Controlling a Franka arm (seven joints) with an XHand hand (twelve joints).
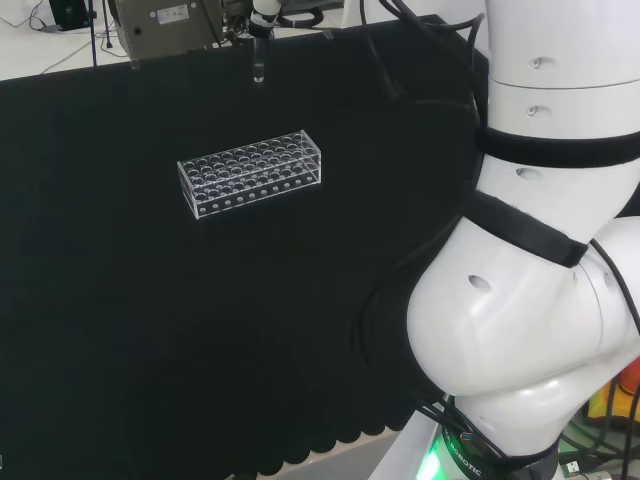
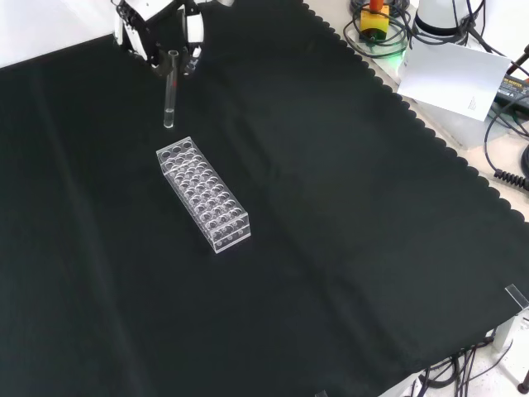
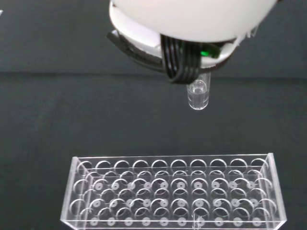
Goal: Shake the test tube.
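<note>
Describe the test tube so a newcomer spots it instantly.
Find the black cloth and the clear rack on it. Beyond the rack's far end in the front view, the hand grips a slim clear test tube, the one piece hanging upright above the cloth.

a robotics lab: a bench under scallop-edged black cloth (image 2: 347, 248), a clear plastic many-holed test tube rack (image 2: 203, 193), loose cables (image 2: 504, 124) beside it.

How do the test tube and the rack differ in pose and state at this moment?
The test tube hangs upright in the air, held near its top by the hand; the rack lies flat on the black cloth. The tube is a single narrow cylinder; the rack is a long box of holes. Both are clear.
</note>
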